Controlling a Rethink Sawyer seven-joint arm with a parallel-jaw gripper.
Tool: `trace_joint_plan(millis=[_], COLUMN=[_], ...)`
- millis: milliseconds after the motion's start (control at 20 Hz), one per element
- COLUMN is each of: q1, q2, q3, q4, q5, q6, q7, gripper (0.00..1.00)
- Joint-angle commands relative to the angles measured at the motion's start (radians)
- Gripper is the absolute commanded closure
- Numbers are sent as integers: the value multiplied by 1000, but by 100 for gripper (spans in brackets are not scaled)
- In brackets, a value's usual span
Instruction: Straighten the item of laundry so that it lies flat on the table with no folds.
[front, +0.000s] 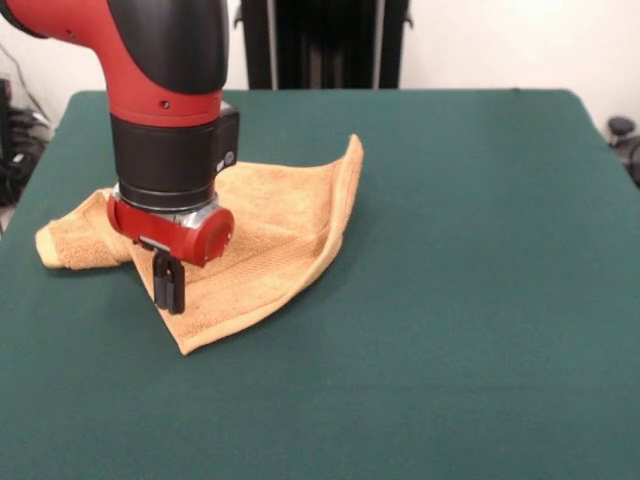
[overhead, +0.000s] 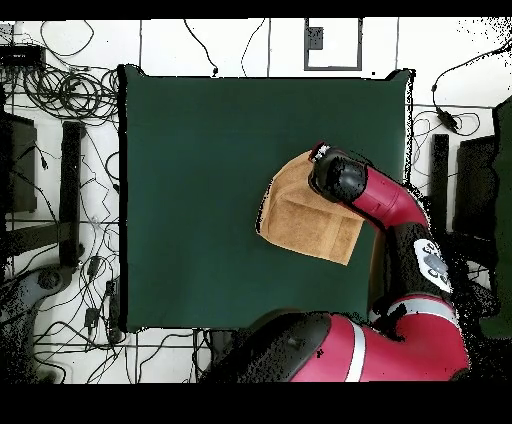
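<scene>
Only the front view shows the tool (front: 169, 290), fingers seemingly together on the folded towel (front: 262, 240)

The arm (front: 165, 110) is covering the middle of the towel (front: 270, 240), its upper links running off the top edge; the hand (front: 168, 285) is plain to see.

The green surface (front: 480, 300) lies bare around the folded towel (front: 270, 240). The arm (front: 165, 110) stands over the towel's one side, blocking approach there; its other edges are reachable.
</scene>
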Motion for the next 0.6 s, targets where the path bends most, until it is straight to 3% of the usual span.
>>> trace_joint_plan(millis=[50, 350, 600], q1=[32, 42, 112], q2=[48, 52, 88], q3=[102, 98, 15], q4=[130, 151, 133], q5=[79, 99, 107], q6=[-22, -52, -139], q7=[255, 263, 305], gripper=[100, 100, 100])
